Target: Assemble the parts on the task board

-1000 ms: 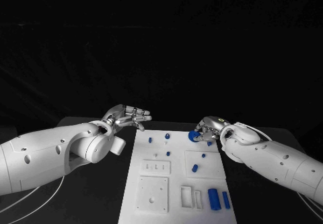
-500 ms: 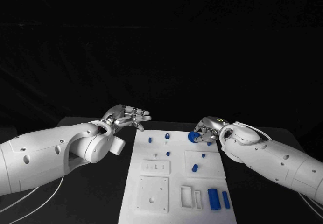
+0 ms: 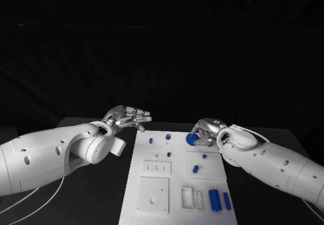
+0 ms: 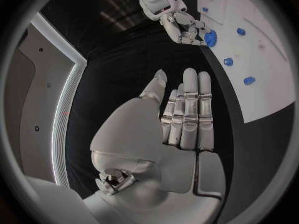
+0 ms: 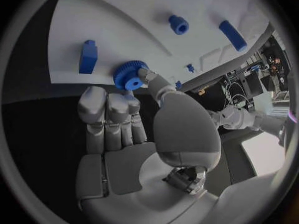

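Blue gear (image 5: 129, 75) — one — sits pinched in the right hand (image 3: 204, 132) over the white task board (image 3: 155, 197). Left hand (image 3: 128, 116) — fingers apart, holding nothing.

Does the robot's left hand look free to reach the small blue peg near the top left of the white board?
Probably yes: the left hand is empty, beside that corner, with nothing between it and the blue peg.
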`<move>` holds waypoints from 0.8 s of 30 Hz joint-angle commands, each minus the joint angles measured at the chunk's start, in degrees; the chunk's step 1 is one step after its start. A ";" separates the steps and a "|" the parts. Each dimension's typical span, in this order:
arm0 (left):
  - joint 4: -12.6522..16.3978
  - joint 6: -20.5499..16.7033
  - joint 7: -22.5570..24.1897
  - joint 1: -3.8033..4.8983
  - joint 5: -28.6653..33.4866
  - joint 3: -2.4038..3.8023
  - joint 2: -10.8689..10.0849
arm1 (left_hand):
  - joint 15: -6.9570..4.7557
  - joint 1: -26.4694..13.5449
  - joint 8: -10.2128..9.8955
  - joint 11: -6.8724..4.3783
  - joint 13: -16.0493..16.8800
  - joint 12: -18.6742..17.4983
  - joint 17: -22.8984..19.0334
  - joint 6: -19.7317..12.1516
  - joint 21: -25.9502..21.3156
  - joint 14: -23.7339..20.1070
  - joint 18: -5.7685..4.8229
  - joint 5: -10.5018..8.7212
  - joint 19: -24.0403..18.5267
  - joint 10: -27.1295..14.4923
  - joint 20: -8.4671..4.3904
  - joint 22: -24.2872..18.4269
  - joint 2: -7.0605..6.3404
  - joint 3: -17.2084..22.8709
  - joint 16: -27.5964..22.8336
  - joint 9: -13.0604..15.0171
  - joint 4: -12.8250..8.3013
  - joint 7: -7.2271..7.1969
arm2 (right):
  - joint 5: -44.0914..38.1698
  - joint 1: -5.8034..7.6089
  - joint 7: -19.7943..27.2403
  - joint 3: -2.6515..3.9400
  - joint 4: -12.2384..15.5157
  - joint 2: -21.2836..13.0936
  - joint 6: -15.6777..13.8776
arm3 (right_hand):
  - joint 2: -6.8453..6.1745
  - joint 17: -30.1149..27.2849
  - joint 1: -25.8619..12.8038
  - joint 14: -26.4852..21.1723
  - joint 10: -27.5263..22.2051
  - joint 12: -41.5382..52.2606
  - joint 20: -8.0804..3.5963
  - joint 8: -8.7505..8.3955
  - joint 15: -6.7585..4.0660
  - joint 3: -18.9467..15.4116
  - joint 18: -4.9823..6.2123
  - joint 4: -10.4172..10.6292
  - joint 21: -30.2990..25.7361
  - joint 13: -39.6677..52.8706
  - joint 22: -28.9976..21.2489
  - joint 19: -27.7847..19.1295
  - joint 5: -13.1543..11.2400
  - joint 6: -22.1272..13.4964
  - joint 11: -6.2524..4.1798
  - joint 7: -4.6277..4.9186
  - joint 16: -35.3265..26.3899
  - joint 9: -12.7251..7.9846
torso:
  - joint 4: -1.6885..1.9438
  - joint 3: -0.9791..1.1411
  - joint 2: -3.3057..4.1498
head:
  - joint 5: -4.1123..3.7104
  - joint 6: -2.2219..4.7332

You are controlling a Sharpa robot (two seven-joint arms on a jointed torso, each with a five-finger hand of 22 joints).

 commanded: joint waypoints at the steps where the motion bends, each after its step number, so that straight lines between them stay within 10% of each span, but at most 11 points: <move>1: 0.05 0.71 0.20 0.10 -0.21 0.04 0.01 | 0.08 -0.26 0.09 0.14 0.08 -0.12 -0.10 -0.42 -0.05 -0.41 0.60 0.33 -0.32 -0.40 -0.14 -0.04 -0.40 0.15 -0.08 0.00 -0.32 0.06 | -2.77 -0.45 -2.14 -0.25 1.75 -0.27 -0.99 | -0.13 0.08 -0.85 -0.13 0.25 0.19 -0.39 0.10 -0.43 0.58 -0.53 0.14 0.38 0.15 6.35 1.14 0.31 1.38 -0.12 -0.18 0.31 0.29 | 0.09 -0.02 -0.03 | 0.11 -0.02; 13: 0.10 0.69 0.16 0.10 -0.21 0.04 -0.08 | 0.08 -0.26 0.09 0.14 0.08 -0.12 -0.10 -0.42 -0.05 -0.41 0.60 0.33 -0.32 -0.40 -0.14 -0.04 -0.40 0.15 -0.08 0.00 -0.32 0.06 | -6.92 -0.47 -5.05 -0.23 9.76 -0.35 -5.67 | -0.75 0.17 -1.04 -0.09 0.49 0.12 -0.43 0.12 -0.46 1.26 -0.64 0.96 1.65 0.32 6.56 1.23 -0.96 1.45 -0.15 -0.26 0.42 0.28 | -0.01 -0.03 0.02 | 0.48 0.16; 24: 0.23 0.81 0.02 0.10 -0.20 0.04 0.15 | 0.08 -0.26 0.09 0.14 0.08 -0.12 -0.10 -0.42 -0.05 -0.41 0.60 0.33 -0.32 -0.40 -0.14 -0.04 -0.40 0.15 -0.08 0.00 -0.32 0.06 | -8.37 -0.48 -5.96 -0.37 9.28 3.22 -6.61 | -0.95 -0.01 -0.81 -0.10 0.45 -0.06 -0.41 0.11 -0.45 1.09 -0.64 1.67 1.87 0.25 6.59 1.21 -1.88 1.28 -0.11 -0.24 0.27 0.28 | 0.24 -0.04 0.16 | 0.33 0.22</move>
